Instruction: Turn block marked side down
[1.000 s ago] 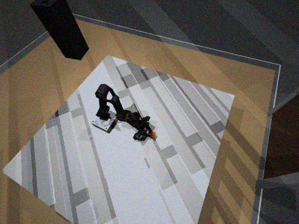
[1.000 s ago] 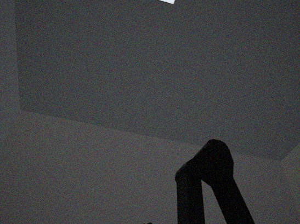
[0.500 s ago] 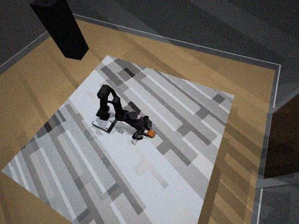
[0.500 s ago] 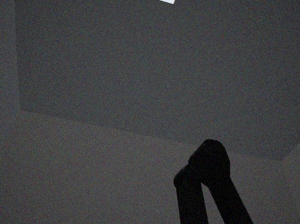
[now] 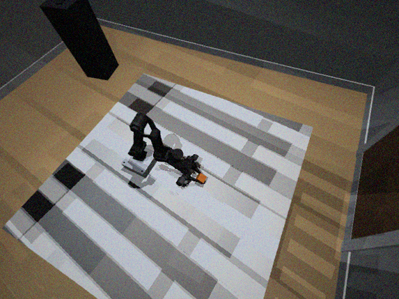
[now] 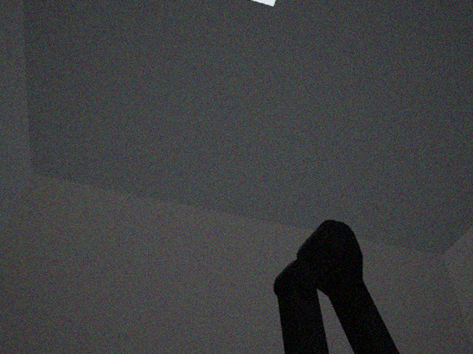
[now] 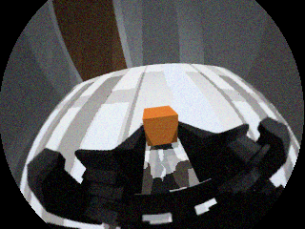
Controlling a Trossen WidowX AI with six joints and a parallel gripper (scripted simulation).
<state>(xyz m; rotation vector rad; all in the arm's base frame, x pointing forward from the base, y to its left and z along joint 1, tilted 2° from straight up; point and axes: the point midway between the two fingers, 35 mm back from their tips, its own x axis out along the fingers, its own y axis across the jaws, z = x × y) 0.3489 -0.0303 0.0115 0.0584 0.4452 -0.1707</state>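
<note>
A small orange block (image 5: 202,177) (image 7: 160,128) is at the fingertips, low over or on the pale table surface (image 5: 233,242); contact below it is hard to judge. Its top and the side towards the wrist camera are plain orange, and no mark shows on them. The underside and far sides are hidden. My gripper (image 5: 200,177) (image 7: 159,125) is shut on the block, with one black fingertip against each side in the wrist view. The gripper reaches out and down from the arm's base. The exterior view shows neither block nor fingertips.
The arm's pale base plate (image 5: 136,166) stands behind the gripper. A tall black pillar (image 5: 83,38) hangs or stands at the upper left. Grey patches and stripes cross the pale surface. In the exterior view, dark arm links (image 6: 329,259) rise at the lower right.
</note>
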